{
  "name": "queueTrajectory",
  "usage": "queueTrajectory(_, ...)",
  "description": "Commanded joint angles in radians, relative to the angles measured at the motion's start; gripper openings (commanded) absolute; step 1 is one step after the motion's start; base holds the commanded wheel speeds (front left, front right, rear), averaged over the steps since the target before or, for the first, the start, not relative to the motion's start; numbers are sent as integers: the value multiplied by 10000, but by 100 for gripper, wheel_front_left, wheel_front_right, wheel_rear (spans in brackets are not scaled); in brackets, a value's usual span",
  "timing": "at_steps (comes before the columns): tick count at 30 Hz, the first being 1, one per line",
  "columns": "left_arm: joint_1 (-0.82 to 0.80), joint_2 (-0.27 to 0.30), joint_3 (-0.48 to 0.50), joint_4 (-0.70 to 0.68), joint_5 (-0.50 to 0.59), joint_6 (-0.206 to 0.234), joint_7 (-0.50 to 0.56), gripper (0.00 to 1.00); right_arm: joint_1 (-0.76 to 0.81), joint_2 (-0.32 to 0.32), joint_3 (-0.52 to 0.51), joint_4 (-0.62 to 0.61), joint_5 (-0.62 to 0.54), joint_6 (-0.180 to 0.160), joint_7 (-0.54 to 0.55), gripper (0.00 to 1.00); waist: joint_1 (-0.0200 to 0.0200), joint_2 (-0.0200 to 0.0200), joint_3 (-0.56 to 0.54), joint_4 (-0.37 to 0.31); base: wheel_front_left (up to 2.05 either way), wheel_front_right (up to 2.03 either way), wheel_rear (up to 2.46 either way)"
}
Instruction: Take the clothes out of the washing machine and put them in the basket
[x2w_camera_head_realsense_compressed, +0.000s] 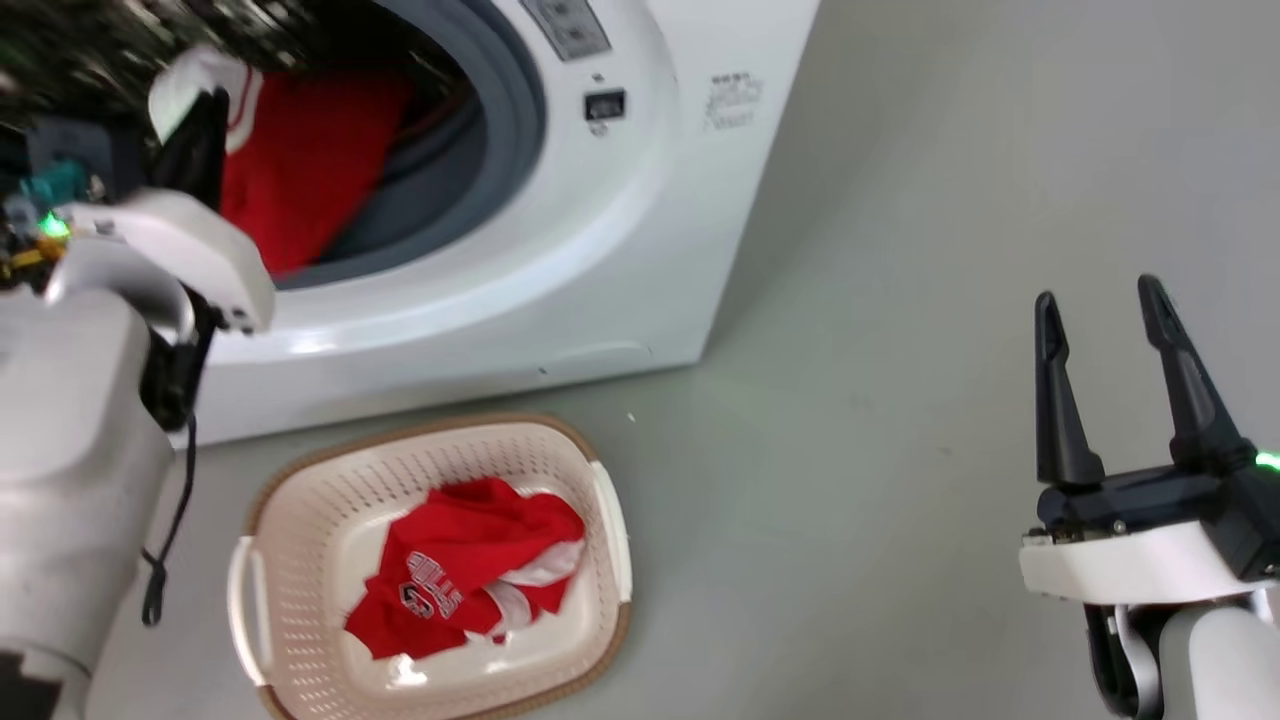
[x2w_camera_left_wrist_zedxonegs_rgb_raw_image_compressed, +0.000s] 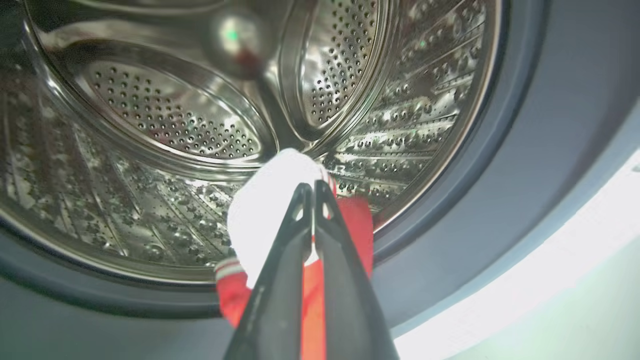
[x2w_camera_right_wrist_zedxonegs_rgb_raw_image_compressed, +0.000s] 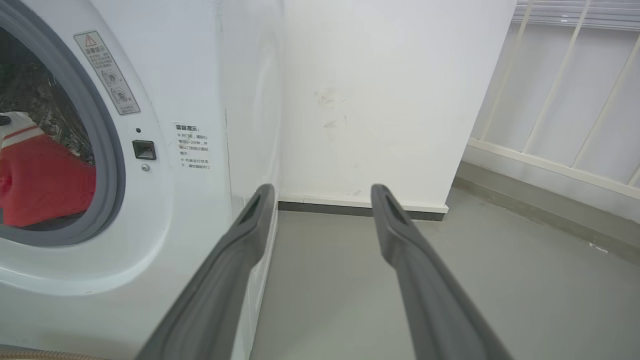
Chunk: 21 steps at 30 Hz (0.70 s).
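Left gripper: clamped on white-cuffed red garment, ten o'clock.
Right gripper: gaped wide, held nothing, four o'clock.

Left arm: the pale forearm is raised and reaches forward, with the white wrist housing bent at its end. A black cable hangs slack beneath it. On this arm the left gripper has its two dark fingers pressed together tip to tip, pinching a red garment by its white cuff.

Right arm: held low and out to the side. Its right gripper points forward, fingers spread well apart, empty.
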Motion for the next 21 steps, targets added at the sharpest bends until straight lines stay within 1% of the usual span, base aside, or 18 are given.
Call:
queueTrajectory(1, 455, -6, 26, -262, -38, 119, -132, 0, 196, 7, -37, 53, -97, -14, -24, 100, 2, 0, -758, 510, 0, 0, 0)
queueTrajectory(3, 955, 37, 84, -830, 7, 337, -263, 0, 348, 8, -67, 95, -136, -14, -24, 100, 2, 0, -1054, 624, 0, 0, 0)
queueTrajectory(7, 2021, 202, 287, -2348, 193, 921, -373, 0, 580, 7, -123, 175, -200, -14, -24, 100, 2, 0, -1613, 846, 0, 0, 0)
queueTrajectory(11, 3074, 398, 586, -4196, 412, 1563, -409, 0, 822, 7, -129, 217, -252, -14, -24, 100, 2, 0, -2055, 1045, 0, 0, 0)
queueTrajectory(16, 4229, 647, 1057, -6570, 936, 2365, -417, 0, 987, 8, -134, 277, -256, -13, -24, 100, 2, 0, -2484, 1224, 0, 0, 0)
queueTrajectory(21, 5097, 772, 1523, -8546, 1381, 2794, -409, 0, 1208, 8, -169, 297, -216, -14, -24, 100, 2, 0, -2798, 1457, 0, 0, 0)
